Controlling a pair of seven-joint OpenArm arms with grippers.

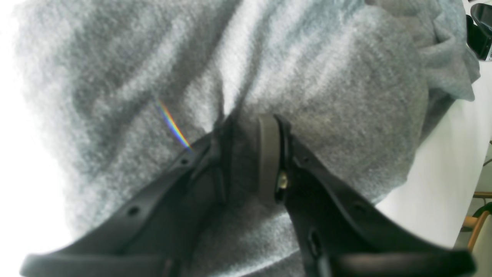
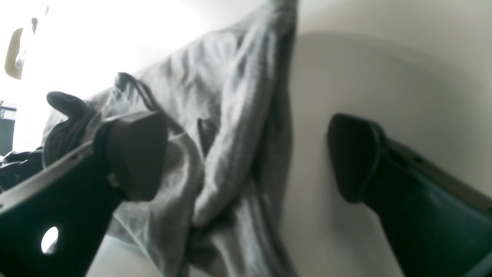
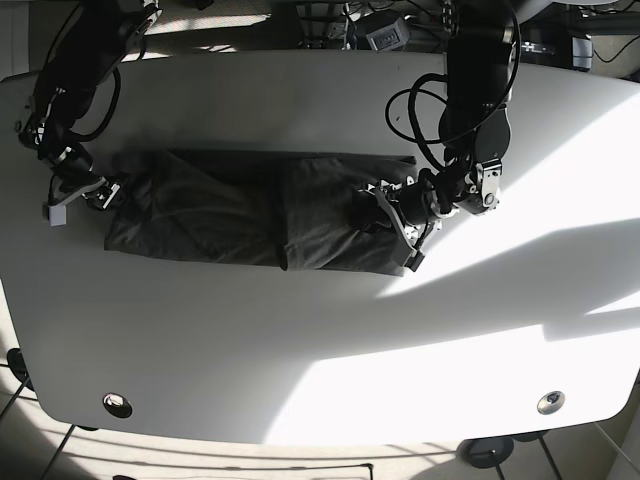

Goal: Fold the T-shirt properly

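Note:
The grey T-shirt [image 3: 240,210] lies as a long folded strip across the white table [image 3: 320,340]. My left gripper [image 3: 378,213] is at its right end; in the left wrist view the gripper [image 1: 246,127] is shut on a pinch of the grey fabric [image 1: 307,77]. My right gripper [image 3: 88,192] is at the shirt's left end; in the right wrist view it [image 2: 246,154] is open wide, one finger [image 2: 134,154] against the bunched cloth [image 2: 230,115], the other finger [image 2: 353,154] over bare table.
Two round grommets [image 3: 117,405] [image 3: 548,402] sit near the table's front edge. Cables and equipment [image 3: 385,30] stand behind the far edge. A wooden chair [image 1: 476,219] shows beyond the table's side edge.

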